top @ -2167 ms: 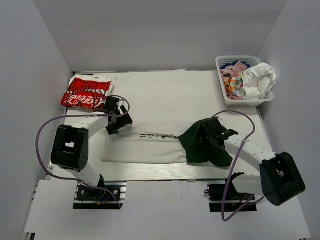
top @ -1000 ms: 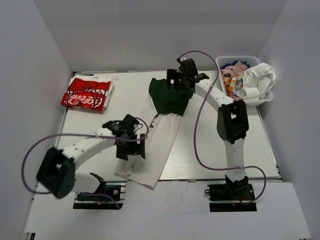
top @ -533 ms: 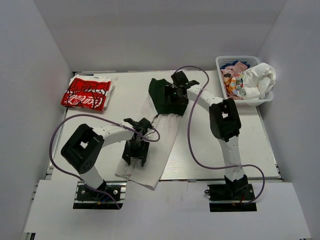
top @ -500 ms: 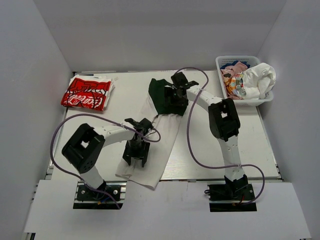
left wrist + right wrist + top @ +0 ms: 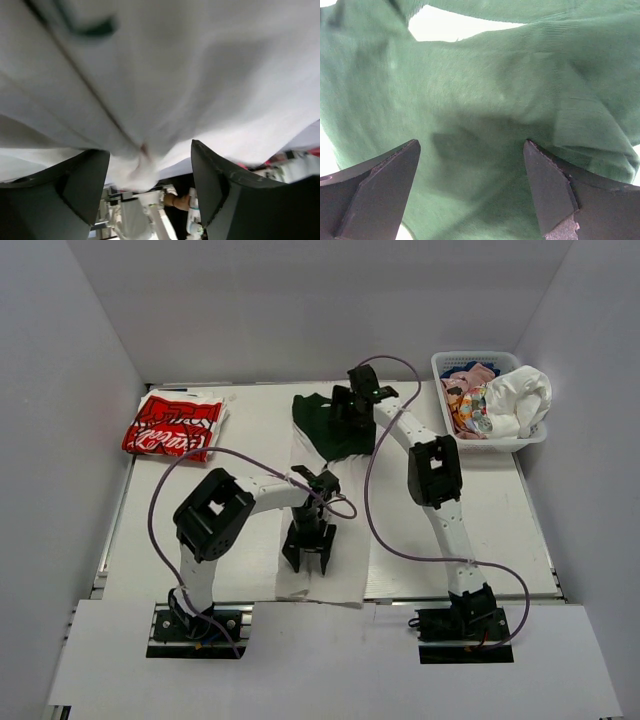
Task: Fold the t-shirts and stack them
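A white t-shirt lies as a long narrow strip from the table's middle to its near edge. My left gripper is on its near part. In the left wrist view the gripper is open, and a bulge of the white cloth hangs between its fingers. The t-shirt's dark green part lies at the strip's far end. My right gripper is down on it. In the right wrist view the gripper is wide open over the green cloth. A folded red-and-white t-shirt lies far left.
A white lattice basket at the far right corner holds several crumpled tees, one white one spilling over its rim. Purple cables loop over the table beside both arms. White walls close in the left, far and right sides.
The white t-shirt's near end swung right, so the strip now runs straight front to back. My left gripper moved right with it. My right gripper stayed on the t-shirt's green part.
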Motion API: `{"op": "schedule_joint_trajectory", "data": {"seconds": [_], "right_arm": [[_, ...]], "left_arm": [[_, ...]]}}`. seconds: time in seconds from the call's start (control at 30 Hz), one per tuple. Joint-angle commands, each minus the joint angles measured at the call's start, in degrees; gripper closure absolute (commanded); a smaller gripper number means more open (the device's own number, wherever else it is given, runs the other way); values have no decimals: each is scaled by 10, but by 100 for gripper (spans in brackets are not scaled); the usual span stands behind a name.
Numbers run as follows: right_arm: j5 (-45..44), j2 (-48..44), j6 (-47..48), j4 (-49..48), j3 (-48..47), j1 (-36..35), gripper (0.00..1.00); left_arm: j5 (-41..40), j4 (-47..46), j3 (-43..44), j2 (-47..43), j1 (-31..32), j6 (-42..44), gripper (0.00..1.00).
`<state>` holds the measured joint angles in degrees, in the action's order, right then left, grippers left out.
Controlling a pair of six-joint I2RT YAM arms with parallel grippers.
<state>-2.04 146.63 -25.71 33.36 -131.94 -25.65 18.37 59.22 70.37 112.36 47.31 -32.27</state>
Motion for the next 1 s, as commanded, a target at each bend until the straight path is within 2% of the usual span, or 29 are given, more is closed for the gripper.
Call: {"op": "schedule_joint_trajectory", "data": {"seconds": [0.0, 0.17, 0.27, 0.3, 0.33, 0.4, 0.43, 0.5, 0.53, 0.57, 0.6, 0.63, 0.7, 0.73, 0.77, 0.8, 0.83, 0.87, 0.9, 0.97], "right_arm": [[14, 68, -44, -42, -5, 47, 10], [101, 92, -83, -159, -23, 88, 10], [117, 75, -67, -164, -50, 93, 10], [115, 62, -36, -165, -46, 92, 10], [113, 11, -23, -169, -32, 89, 10], [120, -34, 24, -179, 27, 84, 10], [124, -102, 36, -195, 45, 75, 10], [111, -147, 61, -192, 96, 68, 10], [92, -214, 80, -181, 108, 61, 10], [85, -237, 86, -172, 123, 59, 10], [65, -260, 91, -169, 191, 57, 10], [59, -340, 93, -170, 220, 52, 10], [29, -395, 92, -196, 367, 45, 10], [23, -485, 77, -204, 402, 39, 10], [2, -513, 72, -212, 484, 34, 10], [-1, -596, 55, -233, 558, 32, 10], [-2, -624, 39, -234, 628, 24, 10], [44, -675, 0, -271, 703, 18, 10], [44, -728, 0, -282, 767, 18, 10], [83, -790, -40, -266, 816, 2, 10]], "left_arm": [[-4, -236, 27, 56, 11, -9, 23], [-16, -202, 128, 109, 11, -36, 18], [-60, -188, 139, 65, 11, -36, 12], [-97, -181, 139, 50, 11, -36, 10], [-115, -172, 139, 35, 17, -36, 8], [-158, -156, 139, -12, 25, -36, 7], [-168, -156, 126, -31, 32, -36, 7], [-180, -156, 101, -68, 37, -36, 7], [-192, -156, 75, -103, 38, -36, 7], [-201, -156, 63, -119, 38, -41, 5], [-215, -148, 36, -135, 38, -41, 2], [-221, -143, 20, -150, 43, -50, 0], [-235, -143, -30, -200, 43, -71, 0], [-241, -138, -45, -215, 43, -81, 0], [-247, -138, -61, -234, 43, -89, 0], [-255, -133, -92, -272, 43, -107, 0], [-255, -140, -110, -292, 43, -113, 0], [-240, -153, -149, -331, 43, -123, 0], [-240, -154, -168, -332, 43, -128, 0], [-215, -186, -226, -382, 43, -134, 0]]}}
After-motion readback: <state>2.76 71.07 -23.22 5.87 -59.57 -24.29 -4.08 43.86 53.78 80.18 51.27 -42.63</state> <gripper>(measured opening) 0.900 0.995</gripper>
